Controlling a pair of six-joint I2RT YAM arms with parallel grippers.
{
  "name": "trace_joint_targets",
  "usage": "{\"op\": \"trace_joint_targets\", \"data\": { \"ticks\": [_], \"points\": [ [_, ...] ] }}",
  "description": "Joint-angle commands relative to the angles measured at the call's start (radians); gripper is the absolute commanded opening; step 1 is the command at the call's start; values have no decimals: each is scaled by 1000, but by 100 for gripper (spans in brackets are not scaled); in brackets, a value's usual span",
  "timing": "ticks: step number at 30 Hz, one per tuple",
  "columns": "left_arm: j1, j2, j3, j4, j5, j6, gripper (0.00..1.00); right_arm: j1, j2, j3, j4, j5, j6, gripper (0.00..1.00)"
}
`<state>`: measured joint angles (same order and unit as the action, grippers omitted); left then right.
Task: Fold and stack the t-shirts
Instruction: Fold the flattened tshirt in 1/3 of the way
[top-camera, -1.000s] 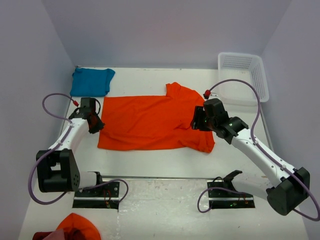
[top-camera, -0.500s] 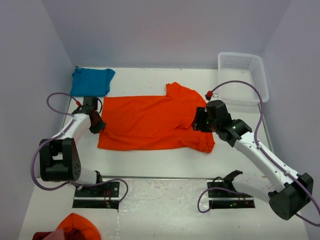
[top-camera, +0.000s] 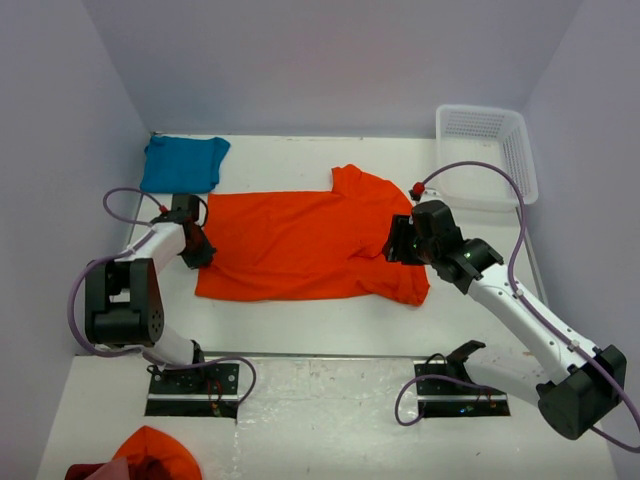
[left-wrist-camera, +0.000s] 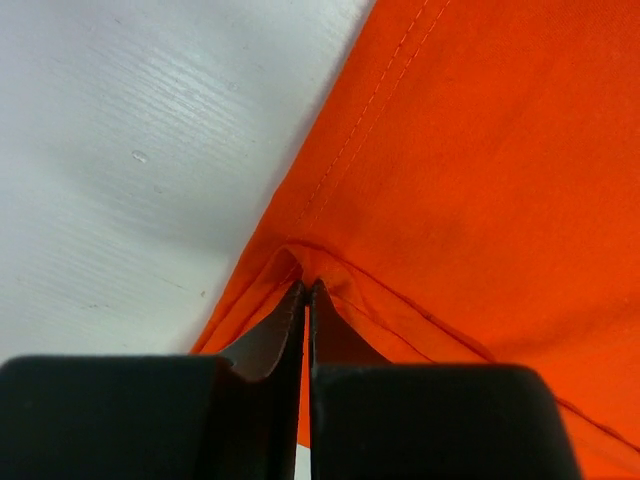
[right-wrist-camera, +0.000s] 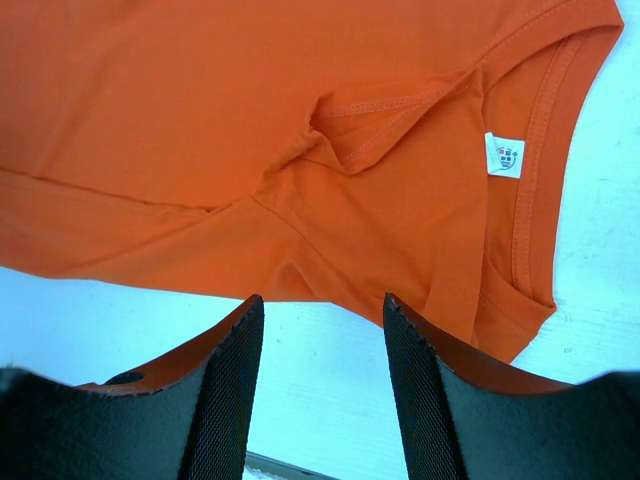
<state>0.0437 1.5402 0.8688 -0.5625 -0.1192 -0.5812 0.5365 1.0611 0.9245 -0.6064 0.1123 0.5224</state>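
The orange t-shirt (top-camera: 300, 245) lies spread flat across the middle of the table, neck end to the right. My left gripper (top-camera: 197, 250) is at the shirt's left edge. In the left wrist view it (left-wrist-camera: 306, 290) is shut on a pinch of the orange hem (left-wrist-camera: 480, 180), which puckers at the tips. My right gripper (top-camera: 398, 240) hovers over the neck end, open and empty. In the right wrist view it (right-wrist-camera: 320, 310) is over the shirt's edge (right-wrist-camera: 250, 120), near the white neck label (right-wrist-camera: 505, 155). The teal-blue t-shirt (top-camera: 183, 163) lies folded at the back left.
A white mesh basket (top-camera: 485, 150) stands at the back right corner. Orange and red cloth (top-camera: 150, 455) lies at the near left, in front of the arm bases. Walls close in the table on the left, back and right.
My left gripper has slid a little right and nearer onto the orange shirt's left edge, and its arm has swung in. My right gripper has barely moved.
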Motion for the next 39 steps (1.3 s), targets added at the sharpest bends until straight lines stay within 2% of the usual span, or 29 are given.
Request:
{"op": "trace_joint_targets", "data": {
  "ticks": [1,7,15,23,29,33,36,39],
  "points": [
    [2,-11,45,33,-20,6,0,5,-1,-1,7,-2,-7,52],
    [11,-28,65,10,-65,0,0,8,5,-6,5,-7,4,52],
    [79,-28,76,-4,-86,15,0,8,17,-1,-23,20,21,52],
    [110,34,91,6,-47,18,0,10,36,0,-41,23,45,52],
    [117,18,105,18,16,21,23,22,62,-45,-69,99,175,57],
    [111,-77,110,7,-5,30,39,54,109,-55,-136,213,322,57],
    [91,-135,125,-14,-34,34,48,60,120,-90,-141,221,407,57],
    [49,-195,116,-16,-36,26,51,60,97,-151,-105,210,468,56]
  ]
}}
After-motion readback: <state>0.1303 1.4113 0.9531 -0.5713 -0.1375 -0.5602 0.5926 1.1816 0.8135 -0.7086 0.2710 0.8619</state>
